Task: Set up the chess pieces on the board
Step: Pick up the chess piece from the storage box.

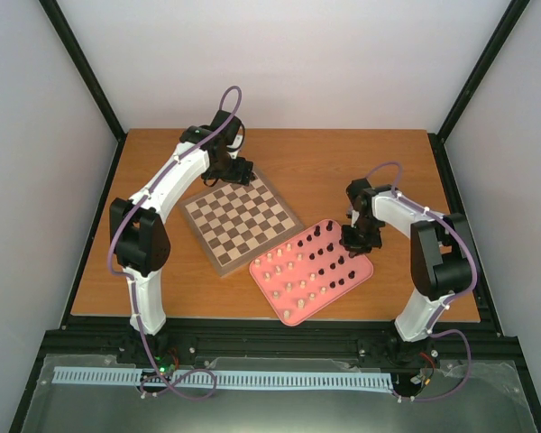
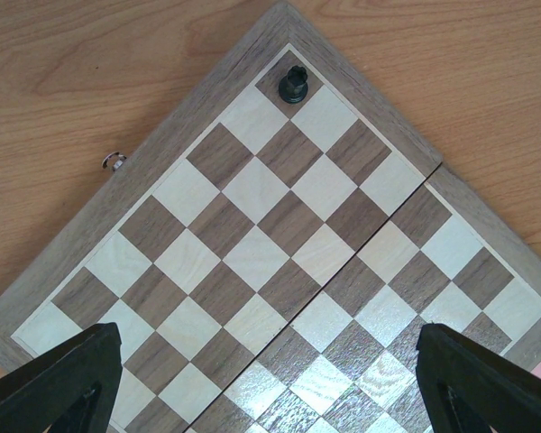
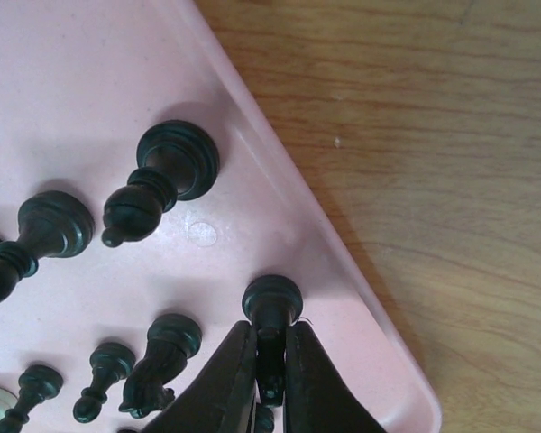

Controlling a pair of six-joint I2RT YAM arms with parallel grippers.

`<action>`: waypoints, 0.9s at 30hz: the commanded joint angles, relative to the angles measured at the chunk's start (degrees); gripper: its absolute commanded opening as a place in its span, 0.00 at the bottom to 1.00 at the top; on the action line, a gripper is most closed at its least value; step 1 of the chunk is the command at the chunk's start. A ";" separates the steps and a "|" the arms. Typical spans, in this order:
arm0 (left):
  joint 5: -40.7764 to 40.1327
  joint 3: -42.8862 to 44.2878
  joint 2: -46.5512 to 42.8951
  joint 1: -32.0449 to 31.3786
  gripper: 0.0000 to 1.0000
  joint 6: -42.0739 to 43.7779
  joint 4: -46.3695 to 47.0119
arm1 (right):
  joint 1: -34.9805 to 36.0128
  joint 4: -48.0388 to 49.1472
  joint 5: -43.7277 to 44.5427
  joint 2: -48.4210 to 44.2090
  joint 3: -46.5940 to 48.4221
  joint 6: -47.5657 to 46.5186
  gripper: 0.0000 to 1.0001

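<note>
Right gripper (image 3: 270, 343) clamped on one dark chess piece (image 3: 272, 302), standing at the pink tray's (image 3: 343, 280) rim on the side away from the board (image 2: 252, 244) (tray lies just beside the board). Other dark pieces (image 3: 162, 176) stand in that tray. Left gripper (image 2: 266, 361) hovers over the board, jaws spread wide, holding nothing. One dark rook (image 2: 293, 84) occupies a corner square of the board

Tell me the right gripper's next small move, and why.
Probably lift straight up. The right gripper is shut on a small dark chess piece by the rim of the pink plastic tray, other dark pieces stand close beside it, and the checked wooden chessboard shows only one dark corner piece.
</note>
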 commanded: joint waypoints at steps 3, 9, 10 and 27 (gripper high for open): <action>-0.46 -0.14 -1.23 -0.18 0.91 1.00 -0.06 | 0.35 0.02 2.15 0.50 -0.30 0.45 0.05; -0.43 -0.11 -1.33 -0.17 0.91 1.02 -0.12 | 0.51 -2.16 2.45 -1.06 1.94 0.64 0.03; -0.42 -0.13 -1.35 -0.18 0.91 1.07 -0.14 | 0.65 -3.39 2.73 -1.58 3.23 0.58 0.03; 0.58 -7.39 -10.30 7.92 0.97 -0.41 0.88 | 9.30 -20.94 1.36 20.08 55.40 -1.69 0.03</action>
